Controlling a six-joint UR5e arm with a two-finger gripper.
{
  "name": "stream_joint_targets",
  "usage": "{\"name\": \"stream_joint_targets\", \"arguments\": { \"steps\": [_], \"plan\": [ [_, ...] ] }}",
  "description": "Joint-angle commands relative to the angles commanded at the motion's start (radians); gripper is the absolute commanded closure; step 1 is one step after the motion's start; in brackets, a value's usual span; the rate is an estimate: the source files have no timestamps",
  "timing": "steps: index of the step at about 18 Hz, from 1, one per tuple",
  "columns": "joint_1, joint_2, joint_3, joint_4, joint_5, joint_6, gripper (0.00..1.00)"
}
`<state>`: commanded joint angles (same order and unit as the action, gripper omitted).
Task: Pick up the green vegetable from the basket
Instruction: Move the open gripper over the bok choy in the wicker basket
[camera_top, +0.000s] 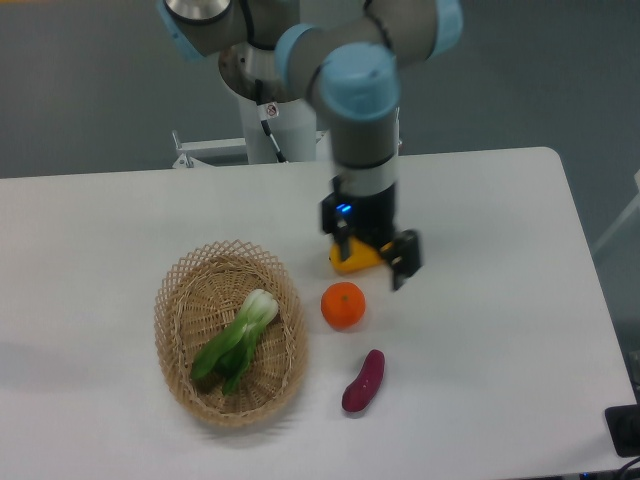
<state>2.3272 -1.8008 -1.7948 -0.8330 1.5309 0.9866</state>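
Gripper (372, 253) seen open, empty, above a yellow object (356, 262). Green vegetable (236, 339) lies diagonally inside basket (176, 296); bare table (500, 300) right of orange (343, 305) and purple sweet potato (363, 381).

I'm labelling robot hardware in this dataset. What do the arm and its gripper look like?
The arm is built of grey metallic tube segments with light blue rounded joint caps. A black cable runs down near its white base. The black two-finger gripper sits under a grey wrist; a small blue light glows on its body.
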Motion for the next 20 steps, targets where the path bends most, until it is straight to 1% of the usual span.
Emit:
{"name": "stream_joint_targets", "arguments": {
  "steps": [2,5,7,8,12,16,18,20],
  "plan": [
    [-0.034,-0.015,0.009,0.008,-0.002,-0.052,0.00],
    [-0.057,-0.035,0.008,0.028,-0.002,-0.130,0.00],
    [-0.090,-0.067,0.000,0.047,0.000,-0.132,0.00],
    [-0.094,-0.081,-0.004,0.058,0.000,-0.128,0.00],
    [-0.104,-0.095,-0.047,0.063,0.000,-0.137,0.00],
    [-0.120,-0.118,-0.054,0.063,0.000,-0.134,0.00],
    [-0.144,-0.127,-0.055,0.061,0.001,-0.143,0.00],
    [-0.158,-0.146,-0.055,0.064,0.003,-0.205,0.00]
  ]
}}
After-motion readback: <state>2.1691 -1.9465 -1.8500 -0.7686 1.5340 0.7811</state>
